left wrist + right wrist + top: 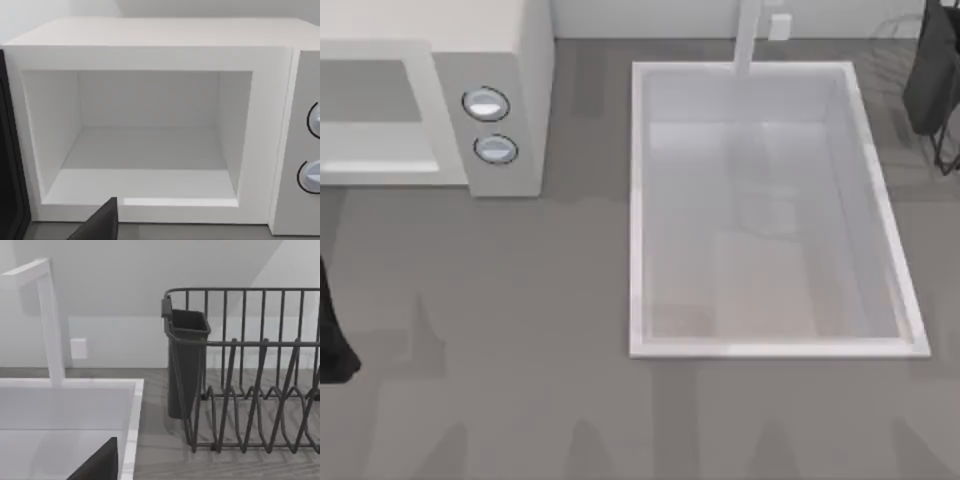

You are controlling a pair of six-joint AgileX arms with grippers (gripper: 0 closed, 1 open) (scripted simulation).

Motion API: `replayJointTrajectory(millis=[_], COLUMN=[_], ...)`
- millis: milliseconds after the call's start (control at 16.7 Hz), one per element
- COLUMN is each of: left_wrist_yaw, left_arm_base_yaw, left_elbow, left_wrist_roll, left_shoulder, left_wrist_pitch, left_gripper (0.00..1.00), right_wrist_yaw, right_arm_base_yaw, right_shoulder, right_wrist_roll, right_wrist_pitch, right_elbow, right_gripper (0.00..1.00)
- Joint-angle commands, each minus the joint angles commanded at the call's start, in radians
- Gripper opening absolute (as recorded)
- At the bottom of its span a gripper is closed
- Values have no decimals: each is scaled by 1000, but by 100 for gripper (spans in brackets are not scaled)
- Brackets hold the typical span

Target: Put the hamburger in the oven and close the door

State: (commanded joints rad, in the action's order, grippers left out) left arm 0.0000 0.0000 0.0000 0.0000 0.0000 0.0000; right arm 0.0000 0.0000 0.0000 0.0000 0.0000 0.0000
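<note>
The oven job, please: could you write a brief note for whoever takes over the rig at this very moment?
Left arm: at the table's left edge, in front of the oven, its camera facing the opening.
Right arm: parked at the far right, by the dish rack.
The door looks swung open, at the opening's side; the oven is empty inside.
Done: door open.
Left: fetch the hamburger, put it in, close the door.
</note>
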Motion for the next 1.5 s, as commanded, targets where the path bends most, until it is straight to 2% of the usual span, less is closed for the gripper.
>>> replayJointTrajectory(millis=[240,480,1200,1500], left_wrist_yaw=[0,0,1,1], left_arm_base_yaw=[9,57,295,364], left_elbow=[27,173,887,1096], left_wrist_roll=[12,79,404,499], left_shoulder=[32,223,1333,1669], left_wrist_pitch=[-23,-146,-750,-927], left_gripper=[100,100,100,100], right_wrist_yaw=[0,0,0,0], right_arm_base_yaw=[0,0,0,0], right_shoulder=[0,0,0,0], right_wrist_roll=[0,0,0,0], right_wrist_pitch=[0,0,0,0], right_elbow=[0,0,0,0], right_gripper=[100,100,100,100])
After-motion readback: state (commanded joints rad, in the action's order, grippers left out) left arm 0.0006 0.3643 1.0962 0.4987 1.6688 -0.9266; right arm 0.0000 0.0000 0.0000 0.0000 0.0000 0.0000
